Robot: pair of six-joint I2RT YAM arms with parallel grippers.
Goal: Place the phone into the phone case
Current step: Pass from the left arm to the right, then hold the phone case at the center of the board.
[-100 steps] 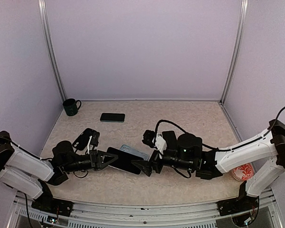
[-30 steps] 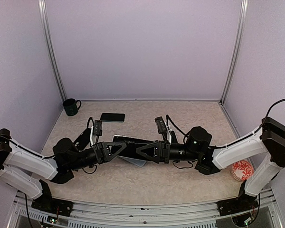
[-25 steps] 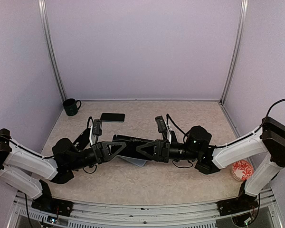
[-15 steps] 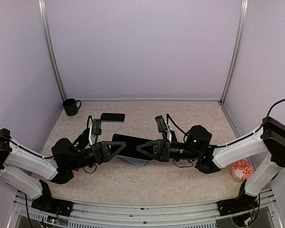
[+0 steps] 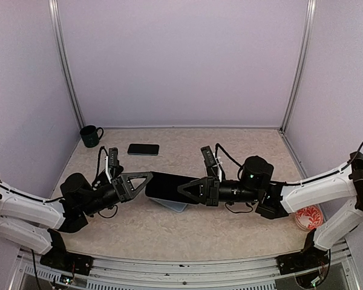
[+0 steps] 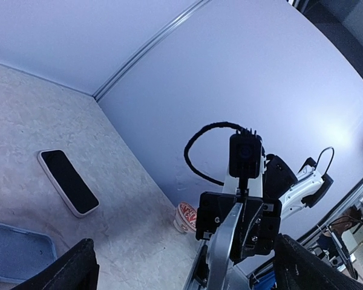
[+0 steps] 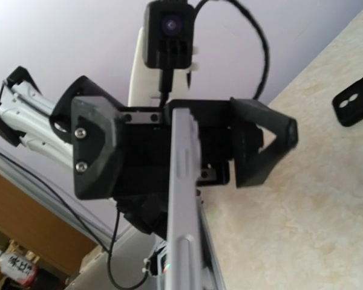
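The dark phone (image 5: pixel 168 180) hangs edge-up over the table's middle, and my right gripper (image 5: pixel 185 190) is shut on its right end. In the right wrist view its silver edge (image 7: pixel 183 181) runs straight away from the camera. My left gripper (image 5: pixel 146 180) stands open just left of the phone, apart from it. Its black fingers (image 6: pixel 78 266) sit wide at the bottom corners of the left wrist view, with the phone's edge (image 6: pixel 228 241) ahead. The light blue phone case (image 5: pixel 172 205) lies flat on the table under the phone and shows again (image 6: pixel 18 257) at the left.
A second phone (image 5: pixel 143 149) lies further back, with a dark mug (image 5: pixel 91 136) in the back left corner. A red-patterned bowl (image 5: pixel 307 219) stands at the right front. A black case (image 7: pixel 357 103) lies on the table behind my left arm.
My left gripper has opened, let go of the phone and drawn back to the left. My right gripper has shut on the phone and now holds it alone.
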